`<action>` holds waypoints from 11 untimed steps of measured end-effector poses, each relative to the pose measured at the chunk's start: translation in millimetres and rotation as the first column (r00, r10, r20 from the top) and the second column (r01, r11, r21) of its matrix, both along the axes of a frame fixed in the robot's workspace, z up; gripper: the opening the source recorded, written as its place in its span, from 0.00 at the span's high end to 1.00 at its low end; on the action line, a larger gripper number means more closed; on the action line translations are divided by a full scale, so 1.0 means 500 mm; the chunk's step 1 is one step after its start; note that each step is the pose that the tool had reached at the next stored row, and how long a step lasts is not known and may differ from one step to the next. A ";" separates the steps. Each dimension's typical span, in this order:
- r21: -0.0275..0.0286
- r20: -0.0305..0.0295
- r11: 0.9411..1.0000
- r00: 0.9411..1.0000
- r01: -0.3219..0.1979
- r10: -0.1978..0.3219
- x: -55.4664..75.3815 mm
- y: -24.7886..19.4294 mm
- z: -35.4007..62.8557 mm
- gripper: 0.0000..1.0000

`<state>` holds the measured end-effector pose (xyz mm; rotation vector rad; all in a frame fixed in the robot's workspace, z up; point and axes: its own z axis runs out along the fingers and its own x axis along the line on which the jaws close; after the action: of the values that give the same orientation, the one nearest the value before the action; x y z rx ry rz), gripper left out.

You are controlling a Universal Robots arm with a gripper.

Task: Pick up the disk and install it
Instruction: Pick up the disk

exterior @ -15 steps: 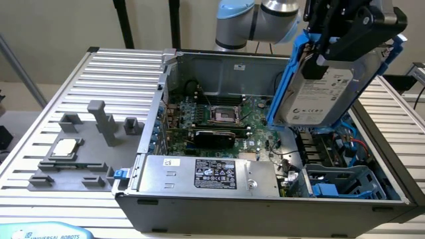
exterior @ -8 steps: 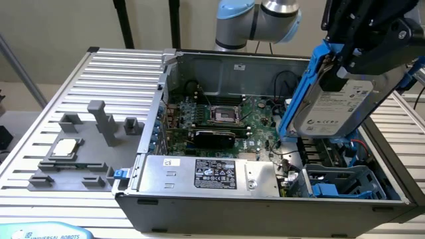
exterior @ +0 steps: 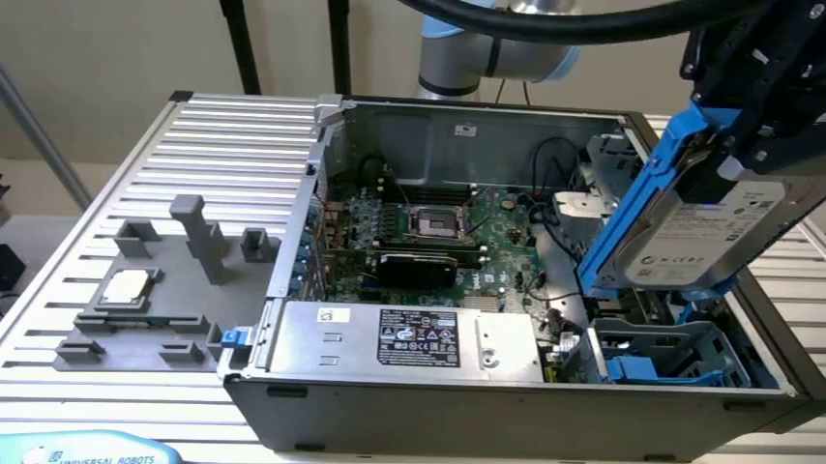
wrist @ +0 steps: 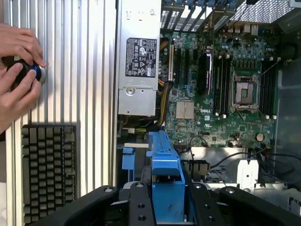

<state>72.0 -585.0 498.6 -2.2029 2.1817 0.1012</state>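
the pincer point(wrist: 168, 200) grips the disk point(exterior: 703, 232), tilted above what seems the blue drive cage point(exterior: 678, 356) in the open case point(exterior: 516, 411).

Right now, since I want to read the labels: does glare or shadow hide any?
Exterior view: soft even light, no harsh glare on the disk. Wrist view: the power supply label is evenly lit; glare washes out the mesh panel.

bright, even light with soft shadows and little glare.

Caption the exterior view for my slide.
The gripper holds the blue-framed disk tilted above the open computer case, near its blue drive cage.
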 end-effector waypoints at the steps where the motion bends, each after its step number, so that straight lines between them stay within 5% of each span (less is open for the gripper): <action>1: 0.000 0.000 1.000 1.000 0.000 0.000 0.009 -0.0037 -0.002 0.67; 7: 0.000 0.000 1.000 1.000 0.000 0.000 0.051 -0.0228 -0.022 0.67; 11: 0.000 0.000 1.000 1.000 0.000 0.000 0.063 -0.0261 -0.034 0.67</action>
<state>103.7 -598.0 481.7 -2.2030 2.1815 0.1013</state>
